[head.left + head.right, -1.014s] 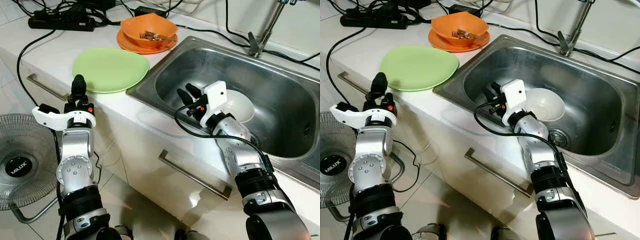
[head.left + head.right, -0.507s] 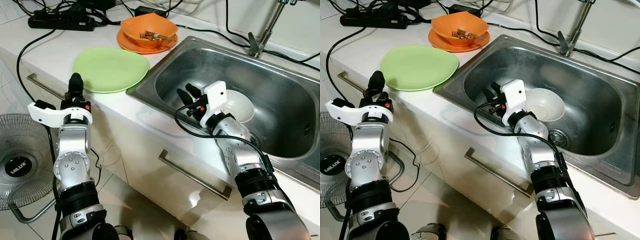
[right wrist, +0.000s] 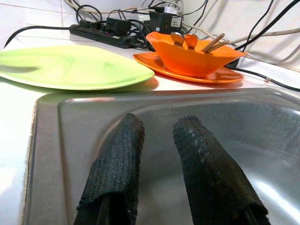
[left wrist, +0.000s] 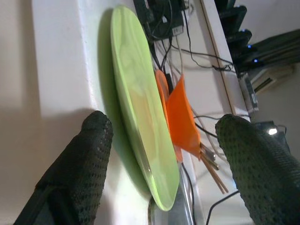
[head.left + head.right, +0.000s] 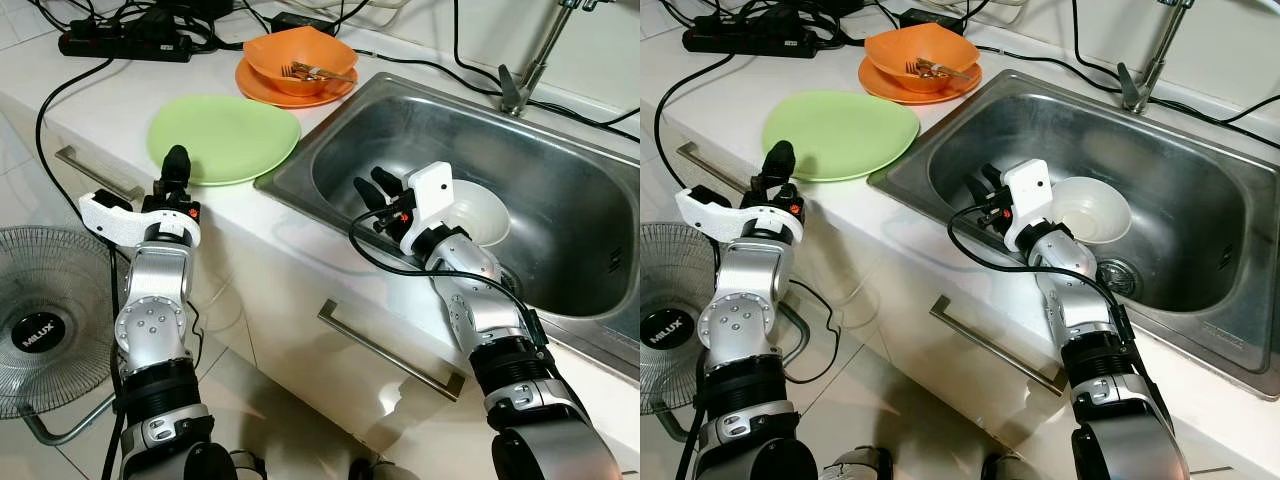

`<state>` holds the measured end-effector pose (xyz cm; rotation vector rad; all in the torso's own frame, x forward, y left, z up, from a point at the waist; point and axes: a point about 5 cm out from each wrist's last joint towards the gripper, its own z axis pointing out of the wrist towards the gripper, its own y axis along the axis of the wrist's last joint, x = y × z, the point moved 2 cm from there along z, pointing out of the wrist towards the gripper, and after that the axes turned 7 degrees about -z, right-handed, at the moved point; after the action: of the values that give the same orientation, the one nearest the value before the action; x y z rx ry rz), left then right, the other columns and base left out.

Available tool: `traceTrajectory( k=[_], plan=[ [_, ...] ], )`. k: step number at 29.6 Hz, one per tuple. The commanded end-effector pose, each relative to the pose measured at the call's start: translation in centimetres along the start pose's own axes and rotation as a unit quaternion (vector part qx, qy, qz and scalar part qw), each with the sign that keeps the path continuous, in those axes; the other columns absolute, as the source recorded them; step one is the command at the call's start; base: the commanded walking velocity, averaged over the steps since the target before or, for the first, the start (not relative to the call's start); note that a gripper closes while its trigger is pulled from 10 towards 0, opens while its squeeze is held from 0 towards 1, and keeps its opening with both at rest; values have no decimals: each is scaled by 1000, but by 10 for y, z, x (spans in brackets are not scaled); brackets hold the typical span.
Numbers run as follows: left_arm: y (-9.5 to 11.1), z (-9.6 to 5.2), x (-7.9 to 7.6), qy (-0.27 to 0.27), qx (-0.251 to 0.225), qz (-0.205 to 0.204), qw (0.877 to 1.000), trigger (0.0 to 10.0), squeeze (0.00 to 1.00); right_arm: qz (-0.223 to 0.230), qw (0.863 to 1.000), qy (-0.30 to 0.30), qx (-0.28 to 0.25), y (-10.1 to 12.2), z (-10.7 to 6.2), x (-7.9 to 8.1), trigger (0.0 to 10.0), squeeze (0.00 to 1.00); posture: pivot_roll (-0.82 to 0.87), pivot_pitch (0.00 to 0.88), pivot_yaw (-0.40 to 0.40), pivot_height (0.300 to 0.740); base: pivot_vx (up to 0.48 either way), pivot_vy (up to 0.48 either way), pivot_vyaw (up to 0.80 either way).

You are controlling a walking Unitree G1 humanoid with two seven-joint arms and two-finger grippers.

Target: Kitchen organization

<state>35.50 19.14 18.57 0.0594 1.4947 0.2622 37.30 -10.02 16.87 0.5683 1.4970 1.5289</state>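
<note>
A green plate [image 5: 224, 137] lies on the white counter left of the steel sink [image 5: 560, 150]. My left gripper [image 5: 177, 163] is at the plate's near edge. In the left wrist view it is open, with the plate's rim [image 4: 140, 117] between its fingers. Behind the plate, an orange bowl [image 5: 297, 52] holding utensils sits on an orange plate [image 5: 290, 90]. A white bowl [image 5: 480, 212] rests in the sink. My right gripper [image 5: 375, 188] is above the sink to the left of the white bowl, open and holding nothing.
A faucet [image 5: 520, 80] stands behind the sink. A black power strip [image 5: 120, 45] and cables lie along the back of the counter. A floor fan [image 5: 40, 320] stands at the lower left. Drawer handles [image 5: 390, 350] run along the cabinet front.
My left gripper has moved right and forward to the green plate's near edge. The right arm and the white bowl have not moved.
</note>
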Motion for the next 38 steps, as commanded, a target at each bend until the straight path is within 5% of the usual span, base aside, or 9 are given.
traceTrajectory(
  k=[1,9,19,34,35,36,37,38],
  plan=[
    [-7,3,-8,-8,17,14,1000,10000,0,-4,1000,4,4,0,0,-1,10000,0,97,109,-30,740,0,0,0],
    [-9,8,-7,11,19,28,999,10000,0,-4,1000,2,4,0,0,-1,10000,0,93,106,-27,740,0,0,0],
    [-9,20,-26,22,15,24,999,10000,0,-7,1000,1,5,0,-1,-3,10000,0,92,107,-25,740,0,0,0],
    [-31,22,-39,103,25,-18,994,10000,0,-9,1000,5,10,0,-1,-3,10000,0,91,113,-26,740,0,0,0],
    [-31,22,-40,103,26,-17,994,9333,0,-9,1000,5,10,0,-1,-3,10000,0,91,113,-26,740,0,0,0],
    [-32,23,-42,101,27,-12,994,4745,0,-8,1000,5,10,0,-2,-3,10000,0,91,113,-25,740,0,0,0],
    [-32,23,-42,101,27,-12,994,4745,0,-8,1000,5,10,0,-2,-3,10000,0,91,113,-25,740,0,0,0],
    [-32,23,-43,101,27,-11,994,0,0,-8,1000,5,10,-1,-2,-3,10000,0,91,113,-25,740,0,0,0]
  ],
)
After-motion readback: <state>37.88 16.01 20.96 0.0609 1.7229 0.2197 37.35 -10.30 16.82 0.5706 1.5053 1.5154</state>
